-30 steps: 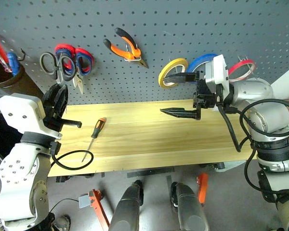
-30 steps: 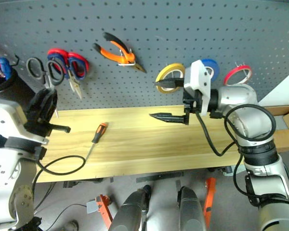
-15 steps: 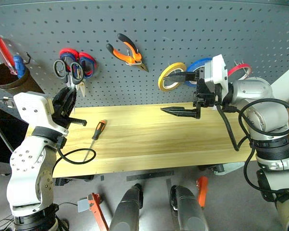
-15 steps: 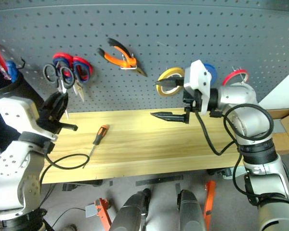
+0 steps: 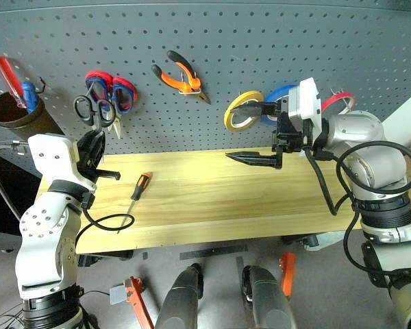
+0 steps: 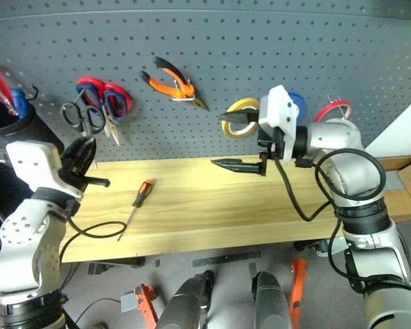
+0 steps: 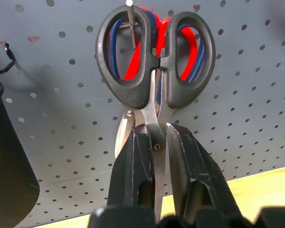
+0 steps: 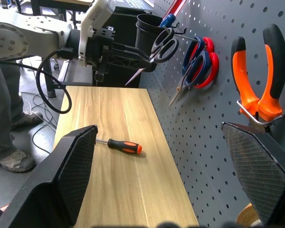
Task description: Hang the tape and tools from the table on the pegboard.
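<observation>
Your left tool [image 7: 156, 156] has its two black fingers nearly together around the blades of the small all-black-handled scissors [image 7: 154, 61], whose left handle loop sits over a metal hook [image 7: 130, 19] on the dark grey perforated pegboard [image 5: 260, 41]. Those scissors hang in front of the red-and-blue-handled scissors [image 5: 116, 89], just right of a dark round cup [image 5: 14, 113] holding the red and blue screwdrivers [image 5: 10, 82].

Below, on the light yellowish wood-plank table [image 5: 212, 199], you can see the slim screwdriver with an orange-and-black handle [image 5: 135, 194] lying alone toward the left part of the table, its shaft pointing at the near edge, a black cable loop [image 5: 106, 223] just beside its tip.

Higher on the board, the orange-and-black-handled pliers [image 5: 181, 72] hang from a hook, jaws pointing down to the right.

Further right, your right tool [image 5: 257, 132] stands with its fingers wide apart and nothing between them, pointing left over the table. The upper finger lies across the yellow tape roll [image 5: 240, 110]; behind the wrist hang the blue roll [image 5: 277, 92] and, rightmost, the thin red ring of tape [image 5: 337, 101] on the board.
</observation>
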Motion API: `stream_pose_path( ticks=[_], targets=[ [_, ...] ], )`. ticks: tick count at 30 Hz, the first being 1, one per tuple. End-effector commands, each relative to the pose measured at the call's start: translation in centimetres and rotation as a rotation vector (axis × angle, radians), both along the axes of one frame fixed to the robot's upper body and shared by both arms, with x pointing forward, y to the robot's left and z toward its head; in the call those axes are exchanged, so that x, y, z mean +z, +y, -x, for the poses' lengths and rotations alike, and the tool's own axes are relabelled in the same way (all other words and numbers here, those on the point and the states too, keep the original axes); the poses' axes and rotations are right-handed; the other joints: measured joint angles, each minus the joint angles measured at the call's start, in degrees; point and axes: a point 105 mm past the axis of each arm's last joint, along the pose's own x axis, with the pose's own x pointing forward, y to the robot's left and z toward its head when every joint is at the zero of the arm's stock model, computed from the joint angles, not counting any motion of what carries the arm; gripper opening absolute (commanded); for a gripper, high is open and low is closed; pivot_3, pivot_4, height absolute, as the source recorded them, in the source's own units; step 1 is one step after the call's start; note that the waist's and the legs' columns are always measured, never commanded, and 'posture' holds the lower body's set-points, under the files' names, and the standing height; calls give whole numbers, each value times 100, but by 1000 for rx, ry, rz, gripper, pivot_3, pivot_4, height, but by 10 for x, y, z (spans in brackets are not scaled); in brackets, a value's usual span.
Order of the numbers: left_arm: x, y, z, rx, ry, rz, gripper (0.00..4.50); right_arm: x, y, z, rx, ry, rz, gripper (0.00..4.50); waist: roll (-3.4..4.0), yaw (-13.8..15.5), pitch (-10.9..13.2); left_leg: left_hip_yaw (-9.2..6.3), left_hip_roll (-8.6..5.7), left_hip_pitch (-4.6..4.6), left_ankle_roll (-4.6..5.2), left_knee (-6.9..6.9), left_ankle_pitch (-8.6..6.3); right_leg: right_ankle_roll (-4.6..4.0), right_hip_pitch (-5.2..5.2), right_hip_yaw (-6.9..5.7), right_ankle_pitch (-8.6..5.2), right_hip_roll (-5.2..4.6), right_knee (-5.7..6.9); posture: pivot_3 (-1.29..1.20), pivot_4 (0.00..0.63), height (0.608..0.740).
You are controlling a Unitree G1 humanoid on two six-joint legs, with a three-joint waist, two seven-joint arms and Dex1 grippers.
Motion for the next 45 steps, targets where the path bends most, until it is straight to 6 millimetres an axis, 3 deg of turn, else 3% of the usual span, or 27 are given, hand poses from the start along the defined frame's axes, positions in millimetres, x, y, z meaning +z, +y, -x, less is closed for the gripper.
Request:
stream_pose_path(
  ticks=[1, 6, 10, 13, 16, 24, 30, 37, 40, 45],
  targets=[
    [3, 1, 1, -10, -11, -15, 1499, 8, 3, 11, 29, -49, -9, 4500, 0, -6, 0, 0, 0, 0, 0, 0, 0, 0, 0, 0, 0, 0, 1, -76, 256, 740],
    [-8, 6, 1, 6, 43, -2, 3134, 6, 2, 12, 16, -38, -11, 4500, 0, -4, 0, 0, 0, 0, 0, 3, 0, 0, 0, 0, 1, 0, 0, -82, 266, 740],
    [-41, 12, -4, 30, 215, -2, 4452, 2, 1, 12, -5, 0, -22, 4500, 0, -8, 0, -2, 1, 0, 0, 2, 0, -1, 0, 0, 1, 1, 2, -83, 272, 740],
    [-76, 20, -11, 64, 417, -40, 4452, -15, 2, 3, -110, 146, -44, 4500, 0, -11, 0, -1, 0, 0, 1, 2, 0, -1, 0, 3, 1, 1, 5, -84, 285, 740],
    [-95, 24, -22, 85, 542, -67, 4452, -34, 4, -4, -215, 249, -33, 4500, 0, -5, 0, -5, -1, 1, 1, 6, 0, -2, 1, 3, 2, 2, 9, -80, 296, 740],
    [-122, 11, -54, 2, 724, -108, 4452, -57, 17, -5, -322, 385, -25, 4500, 2, -6, 2, -7, -4, 1, 2, 38, -1, -3, -2, 7, 2, 3, 44, -103, 327, 740],
    [-154, 5, -57, -36, 856, -63, 4452, -66, 26, 0, -336, 410, -7, 4500, 5, -125, 4, -8, -3, 1, 4, 44, -3, -4, -3, 9, 2, 3, 52, -124, 343, 740],
    [-162, 14, -58, -7, 894, -26, 4452, -67, 31, 8, -324, 368, 25, 4500, 7, -168, 9, -8, -1, 1, 18, 55, -12, -4, -7, 15, 2, 4, 69, -148, 352, 740],
    [-163, 20, -59, 16, 891, -10, 3886, -66, 34, 13, -307, 346, 44, 4500, 7, -181, 9, -7, -2, 1, 21, 59, -13, -3, -6, 15, 2, 4, 71, -154, 352, 740],
    [-163, 23, -58, 21, 885, -7, 2164, -65, 38, 19, -272, 306, 79, 4500, 7, -211, 9, -8, -2, 1, 22, 60, -14, -4, -7, 17, 2, 4, 74, -154, 347, 740]
  ],
)
